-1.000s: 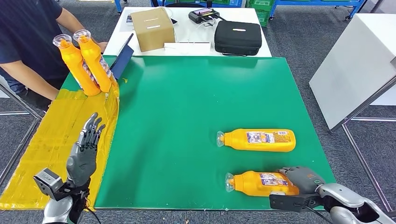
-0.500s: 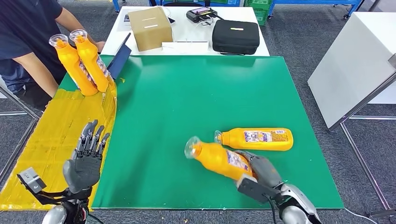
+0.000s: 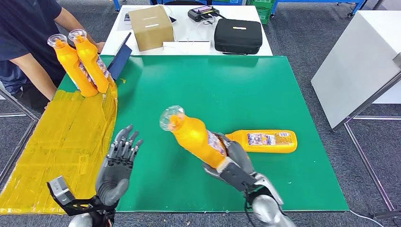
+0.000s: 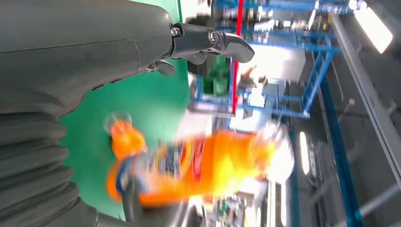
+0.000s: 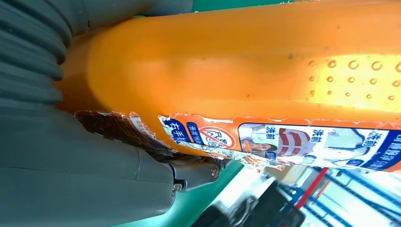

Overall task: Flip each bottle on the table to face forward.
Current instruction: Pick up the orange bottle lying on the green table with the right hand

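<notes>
My right hand [image 3: 236, 163] grips an orange bottle [image 3: 194, 137] by its lower body and holds it tilted above the green table [image 3: 198, 90], clear cap up and to the left. Up close, the right wrist view has this orange bottle [image 5: 246, 80] with its torn label against my right hand [image 5: 94, 161]. A second orange bottle [image 3: 262, 141] lies on its side just beyond it, cap pointing left. My left hand [image 3: 117, 163] hovers open over the table's near left, fingers spread; the left wrist view catches the left hand [image 4: 118, 52] with the lifted bottle [image 4: 189, 165] blurred ahead.
Two orange bottles [image 3: 80, 64] stand upright at the far left on the yellow mat [image 3: 52, 142]. A person in a dark shirt [image 3: 28, 33] stands behind them. A cardboard box [image 3: 151, 27] and a black case [image 3: 238, 35] sit on the white table beyond.
My right hand has lifted the near bottle off the table and swung it left and upward, tilting it toward upright. My left hand has moved right, toward the bottle.
</notes>
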Controlling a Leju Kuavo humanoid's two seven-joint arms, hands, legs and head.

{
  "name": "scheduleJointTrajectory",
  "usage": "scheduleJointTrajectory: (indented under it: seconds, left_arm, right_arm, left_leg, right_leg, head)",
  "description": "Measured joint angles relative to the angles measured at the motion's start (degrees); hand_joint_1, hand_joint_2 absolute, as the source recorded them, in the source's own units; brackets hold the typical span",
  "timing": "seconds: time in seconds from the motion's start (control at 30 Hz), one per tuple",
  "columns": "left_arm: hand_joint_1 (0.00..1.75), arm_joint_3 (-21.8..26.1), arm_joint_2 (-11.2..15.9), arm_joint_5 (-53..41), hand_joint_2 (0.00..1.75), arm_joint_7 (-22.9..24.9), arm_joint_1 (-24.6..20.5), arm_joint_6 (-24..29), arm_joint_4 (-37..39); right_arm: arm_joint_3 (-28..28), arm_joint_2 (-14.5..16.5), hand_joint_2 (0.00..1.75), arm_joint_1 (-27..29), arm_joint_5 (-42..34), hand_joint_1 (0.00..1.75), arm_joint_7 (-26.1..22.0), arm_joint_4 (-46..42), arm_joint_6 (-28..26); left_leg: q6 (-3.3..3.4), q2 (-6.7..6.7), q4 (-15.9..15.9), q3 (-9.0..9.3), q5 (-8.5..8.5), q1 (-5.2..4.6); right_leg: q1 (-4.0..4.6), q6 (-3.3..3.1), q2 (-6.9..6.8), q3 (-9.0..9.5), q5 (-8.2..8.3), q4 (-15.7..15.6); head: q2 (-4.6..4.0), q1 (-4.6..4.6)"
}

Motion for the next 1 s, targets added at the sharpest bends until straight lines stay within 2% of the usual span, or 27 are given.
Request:
scheduleJointTrajectory:
  seconds: [0.13, 0.3, 0.57, 0.7, 0.73, 0.83, 0.87, 1.0]
  left_arm:
    - [0.00, -3.1, -0.3, 0.5, 1.75, 0.2, -0.2, -0.1, 0.0]
    - [0.00, -4.5, -0.5, 1.2, 1.75, 0.5, -0.3, 0.0, 0.0]
    - [0.00, -3.5, -0.6, 1.9, 1.75, 0.7, 0.3, 0.6, 0.0]
    - [0.00, -3.0, -0.6, 0.9, 1.75, 0.7, 0.5, 2.0, 0.0]
    - [0.18, -2.8, -0.6, 0.2, 1.75, 0.6, 0.6, 2.8, 0.0]
    - [1.49, -2.2, -0.7, -2.0, 1.75, 0.2, 0.9, 4.7, 0.0]
    - [1.74, -2.0, -0.7, -2.4, 1.75, 0.1, 1.0, 5.1, 0.0]
    - [1.75, -1.3, -0.7, -2.6, 1.75, -0.6, 1.5, 5.5, 0.0]
  right_arm:
    - [4.6, 3.7, 1.75, -3.6, 0.9, 1.75, 1.0, 3.0, -0.6]
    - [9.8, 6.8, 1.75, -5.8, 2.9, 1.75, 2.0, 6.4, -1.6]
    - [17.5, 8.3, 1.75, -5.7, 6.8, 1.75, 2.3, 8.6, -2.4]
    - [19.6, 8.5, 1.75, -6.0, 8.3, 1.75, 2.2, 9.3, -2.1]
    - [20.3, 8.5, 1.75, -6.1, 8.9, 1.75, 2.1, 9.6, -2.0]
    - [22.5, 8.7, 1.75, -6.5, 10.4, 1.75, 1.8, 10.8, -1.7]
    - [23.0, 8.8, 1.75, -6.6, 10.8, 1.75, 1.7, 11.2, -1.7]
    - [24.3, 9.0, 1.75, -7.2, 11.5, 1.75, 1.7, 12.6, -1.7]
  left_leg:
    - [-0.01, 0.01, 0.0, 0.00, 0.01, 0.03]
    - [-0.01, -0.01, 0.0, -0.06, 0.01, 0.04]
    - [-0.01, -0.02, 0.0, -0.15, 0.01, 0.02]
    - [-0.01, -0.01, 0.0, -0.16, 0.01, 0.03]
    - [-0.01, 0.00, 0.0, -0.15, 0.01, 0.03]
    - [-0.01, -0.01, 0.0, -0.15, 0.01, 0.03]
    - [-0.01, -0.01, 0.0, -0.15, 0.01, 0.03]
    - [-0.01, 0.02, 0.0, -0.16, 0.01, 0.03]
  right_leg:
    - [0.03, 0.00, -0.01, -0.03, 0.00, 0.0]
    - [0.04, -0.01, -0.02, -0.06, -0.01, 0.0]
    - [0.02, -0.01, -0.02, -0.17, -0.01, 0.0]
    - [0.03, -0.01, -0.01, -0.17, -0.01, 0.0]
    - [0.03, -0.01, -0.01, -0.17, -0.01, 0.0]
    - [0.03, -0.01, -0.01, -0.19, -0.01, 0.0]
    - [0.03, -0.01, -0.01, -0.20, -0.01, 0.0]
    - [0.03, -0.01, 0.00, -0.21, -0.01, 0.0]
  head:
    - [0.00, 0.00]
    - [0.00, 0.00]
    - [0.00, 0.00]
    - [0.00, 0.01]
    - [0.00, 0.02]
    - [0.00, 0.01]
    - [0.00, 0.00]
    - [0.00, 0.00]
